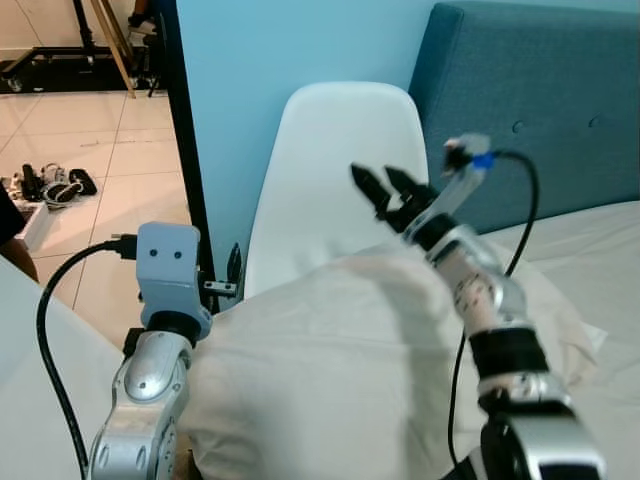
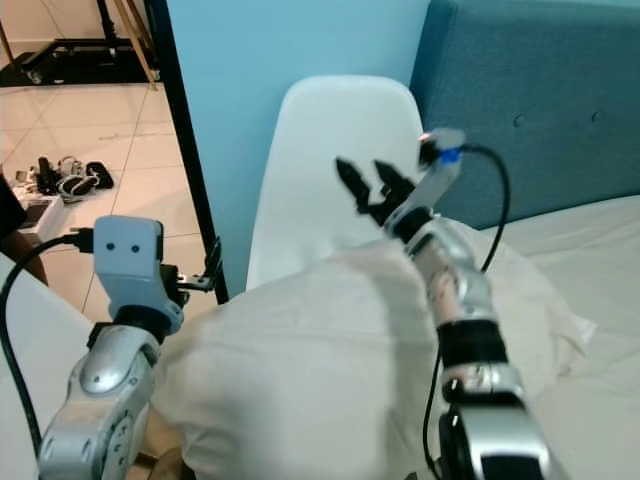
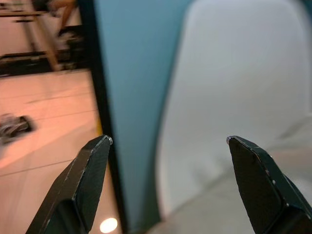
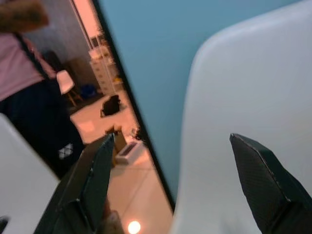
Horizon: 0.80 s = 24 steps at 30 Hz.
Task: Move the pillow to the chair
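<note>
Step in hand: pillow [image 1: 340, 370] set down on chair [image 1: 330, 170], both hands empty.
Pillow sits between both arms, bulk resting on chair seat, front edge at backrest, beside bed edge.
Left hand [image 3: 168, 141]: fingers spread wide, nothing between.
Right hand [image 1: 385, 187]: raised above pillow, fingers apart, empty.
Next move needs: withdraw arms.
</note>
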Tool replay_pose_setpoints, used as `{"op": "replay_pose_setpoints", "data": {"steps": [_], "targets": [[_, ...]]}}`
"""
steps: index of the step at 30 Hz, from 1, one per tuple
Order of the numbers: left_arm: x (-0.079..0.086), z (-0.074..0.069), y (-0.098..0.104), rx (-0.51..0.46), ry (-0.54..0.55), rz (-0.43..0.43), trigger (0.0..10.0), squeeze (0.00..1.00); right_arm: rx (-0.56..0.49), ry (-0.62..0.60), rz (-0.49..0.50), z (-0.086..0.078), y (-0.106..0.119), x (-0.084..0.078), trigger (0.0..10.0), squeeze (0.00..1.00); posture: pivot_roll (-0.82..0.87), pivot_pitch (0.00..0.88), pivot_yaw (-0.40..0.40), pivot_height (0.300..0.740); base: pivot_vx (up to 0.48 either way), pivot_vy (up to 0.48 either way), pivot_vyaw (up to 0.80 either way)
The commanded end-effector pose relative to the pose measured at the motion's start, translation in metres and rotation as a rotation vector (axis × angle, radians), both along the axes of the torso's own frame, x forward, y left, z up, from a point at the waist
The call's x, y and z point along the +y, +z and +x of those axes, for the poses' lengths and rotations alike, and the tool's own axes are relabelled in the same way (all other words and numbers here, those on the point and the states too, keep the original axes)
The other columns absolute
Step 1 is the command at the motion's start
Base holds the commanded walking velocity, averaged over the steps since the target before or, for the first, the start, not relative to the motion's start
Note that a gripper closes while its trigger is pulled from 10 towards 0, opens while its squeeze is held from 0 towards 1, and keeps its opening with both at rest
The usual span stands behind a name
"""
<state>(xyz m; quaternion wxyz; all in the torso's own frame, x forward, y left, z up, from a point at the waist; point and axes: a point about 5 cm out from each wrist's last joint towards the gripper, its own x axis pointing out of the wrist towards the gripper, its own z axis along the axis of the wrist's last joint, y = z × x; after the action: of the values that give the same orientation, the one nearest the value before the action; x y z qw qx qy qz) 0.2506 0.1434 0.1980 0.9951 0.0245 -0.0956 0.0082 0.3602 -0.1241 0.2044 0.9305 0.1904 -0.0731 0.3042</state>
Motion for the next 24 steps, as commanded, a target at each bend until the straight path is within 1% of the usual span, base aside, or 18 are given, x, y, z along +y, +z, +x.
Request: {"op": "replay_pose_setpoints", "data": {"steps": [1, 2, 3, 5, 6, 7, 8, 12, 13, 15, 18, 19, 24], "targets": [[-0.006, -0.004, -0.003, 0.016, -0.02, -0.007, 10.0, 0.0, 0.05, -0.001, -0.037, -0.011, -0.02, 0.007, 10.0, 0.0, 0.1, 0.0, -0.104, 0.529, 0.0, 0.0, 0.0], [-0.008, -0.005, -0.005, 0.024, -0.029, -0.007, 10.0, 0.0, 0.073, 0.001, -0.042, -0.017, -0.028, 0.009, 10.0, 0.0, 0.1, 0.0, -0.104, 0.534, 0.0, 0.0, 0.0], [-0.008, -0.005, -0.005, 0.024, -0.029, -0.007, 10.0, 0.0, 0.073, 0.001, -0.042, -0.017, -0.028, 0.009, 10.0, 0.0, 0.1, 0.0, -0.104, 0.534, 0.0, 0.0, 0.0], [-0.012, -0.007, -0.005, 0.019, -0.06, 0.022, 10.0, 0.0, 0.074, 0.025, -0.157, -0.032, -0.046, 0.018, 10.0, 0.0, 0.09, 0.0, -0.102, 0.544, -0.332, 0.0, 0.0], [-0.012, -0.007, -0.005, 0.019, -0.06, 0.022, 10.0, 0.0, 0.074, 0.025, -0.157, -0.032, -0.046, 0.018, 10.0, 0.0, 0.09, 0.0, -0.102, 0.544, -0.326, 0.0, 0.0], [-0.014, -0.008, -0.004, 0.011, -0.07, 0.031, 10.0, 0.0, 0.076, 0.041, -0.22, -0.039, -0.053, 0.021, 10.0, 0.0, 0.09, 0.0, -0.103, 0.549, 0.0, 0.0, 0.0], [-0.015, -0.009, -0.004, 0.009, -0.076, 0.034, 10.0, 0.0, 0.087, 0.03, -0.258, -0.041, -0.056, 0.021, 10.0, 0.0, 0.09, 0.0, -0.104, 0.553, 0.0, 0.0, 0.0], [-0.017, -0.008, -0.006, 0.02, -0.079, 0.039, 10.0, 0.0, 0.09, -0.006, -0.274, -0.039, -0.054, 0.016, 10.0, 0.0, 0.09, 0.0, -0.104, 0.563, 0.0, 0.0, 0.0], [-0.018, -0.007, -0.007, 0.015, -0.084, 0.047, 10.0, 0.0, 0.07, -0.006, -0.295, -0.042, -0.052, 0.017, 10.0, 0.0, 0.09, 0.0, -0.106, 0.573, -0.382, 0.0, 0.0], [-0.019, -0.007, -0.006, 0.008, -0.089, 0.05, 10.0, 0.0, 0.063, -0.002, -0.304, -0.044, -0.051, 0.018, 10.0, 0.0, 0.09, 0.0, -0.106, 0.578, -0.382, 0.0, 0.0], [-0.019, -0.007, -0.006, 0.006, -0.09, 0.054, 10.0, 0.0, 0.06, -0.001, -0.308, -0.045, -0.051, 0.019, 10.0, 0.0, 0.09, 0.0, -0.105, 0.582, 0.0, 0.0, 0.0], [-0.018, -0.006, -0.008, 0.01, -0.079, 0.057, 10.0, 0.0, 0.055, -0.01, -0.313, -0.046, -0.051, 0.02, 10.0, 0.0, 0.09, 0.0, -0.103, 0.592, 0.0, 0.0, 0.0], [-0.017, -0.007, -0.009, 0.01, -0.069, 0.058, 10.0, 0.0, 0.049, -0.02, -0.324, -0.05, -0.05, 0.022, 10.0, 0.0, 0.09, 0.0, -0.103, 0.607, 0.0, 0.0, 0.0]]}}
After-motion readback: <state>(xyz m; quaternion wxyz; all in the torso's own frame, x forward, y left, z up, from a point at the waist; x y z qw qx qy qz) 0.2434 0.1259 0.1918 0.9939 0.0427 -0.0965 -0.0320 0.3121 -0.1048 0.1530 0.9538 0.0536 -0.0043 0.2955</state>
